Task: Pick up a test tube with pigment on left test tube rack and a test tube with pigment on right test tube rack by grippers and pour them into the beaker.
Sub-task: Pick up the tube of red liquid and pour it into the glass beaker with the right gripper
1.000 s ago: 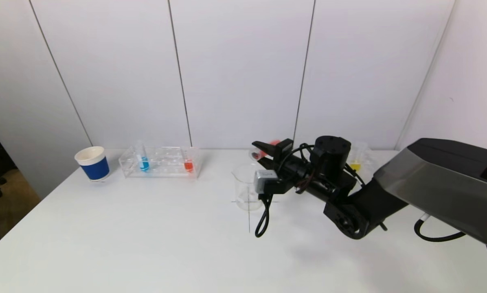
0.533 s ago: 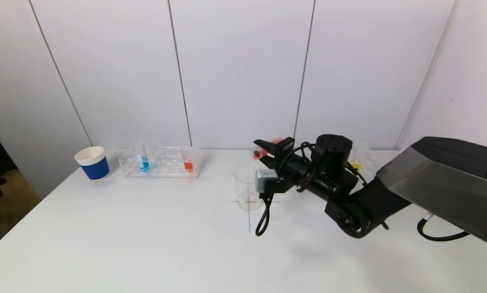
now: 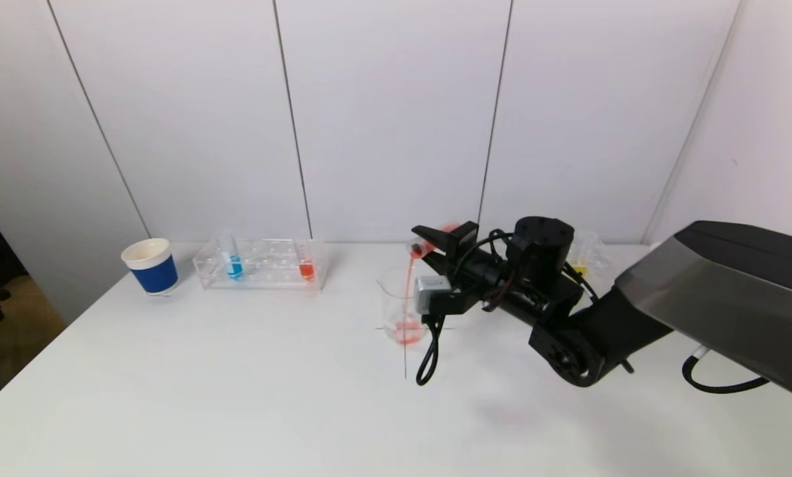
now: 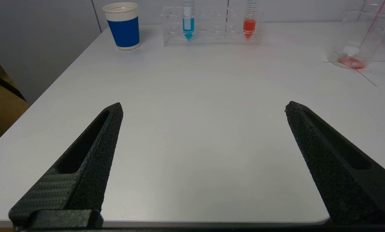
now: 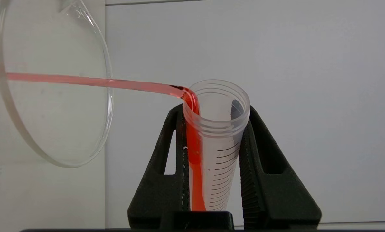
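My right gripper is shut on a tilted test tube above the glass beaker. Red pigment runs from the tube's mouth in a thin stream into the beaker, and a red pool lies at its bottom. The left test tube rack holds a blue tube and a red tube. The right test tube rack, half hidden behind my right arm, shows a yellow tube. My left gripper hovers open and empty low over the table's near side, out of the head view.
A blue and white paper cup stands left of the left rack. A black cable loop hangs from my right wrist just in front of the beaker. Thin cross lines mark the table under the beaker.
The right gripper has tipped the tube further. Red liquid now streams out and has gathered in the beaker's bottom. The left gripper has stayed still.
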Tool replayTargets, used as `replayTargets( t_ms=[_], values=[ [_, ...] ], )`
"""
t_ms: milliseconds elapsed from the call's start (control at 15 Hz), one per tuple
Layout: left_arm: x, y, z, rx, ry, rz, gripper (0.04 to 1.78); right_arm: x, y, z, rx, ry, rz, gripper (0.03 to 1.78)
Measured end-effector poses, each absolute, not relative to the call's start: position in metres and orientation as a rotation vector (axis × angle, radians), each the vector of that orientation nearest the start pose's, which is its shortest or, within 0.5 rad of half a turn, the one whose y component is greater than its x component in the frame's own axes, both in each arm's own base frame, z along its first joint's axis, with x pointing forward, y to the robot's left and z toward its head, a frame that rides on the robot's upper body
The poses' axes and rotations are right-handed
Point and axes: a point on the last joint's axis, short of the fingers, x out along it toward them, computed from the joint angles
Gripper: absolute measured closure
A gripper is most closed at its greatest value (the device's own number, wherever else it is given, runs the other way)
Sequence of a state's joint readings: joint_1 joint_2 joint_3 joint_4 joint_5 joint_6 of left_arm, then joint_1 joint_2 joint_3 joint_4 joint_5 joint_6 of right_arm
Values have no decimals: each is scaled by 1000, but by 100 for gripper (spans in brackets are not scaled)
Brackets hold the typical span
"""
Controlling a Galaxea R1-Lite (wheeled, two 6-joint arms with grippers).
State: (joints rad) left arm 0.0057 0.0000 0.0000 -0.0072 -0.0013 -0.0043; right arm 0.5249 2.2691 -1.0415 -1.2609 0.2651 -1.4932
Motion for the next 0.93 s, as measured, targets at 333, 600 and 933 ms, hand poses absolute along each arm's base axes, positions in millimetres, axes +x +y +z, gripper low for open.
replayTargets(
  t_ms=[333,600,933],
  values=[
    [-23,0,76,-4,-7,4,6,364,218,94,-1419,-620,606,131],
    [-23,0,76,-4,-7,4,6,364,218,92,-1428,-613,615,131],
    [-23,0,76,-5,-7,4,6,364,218,90,-1456,-600,619,131]
  ],
)
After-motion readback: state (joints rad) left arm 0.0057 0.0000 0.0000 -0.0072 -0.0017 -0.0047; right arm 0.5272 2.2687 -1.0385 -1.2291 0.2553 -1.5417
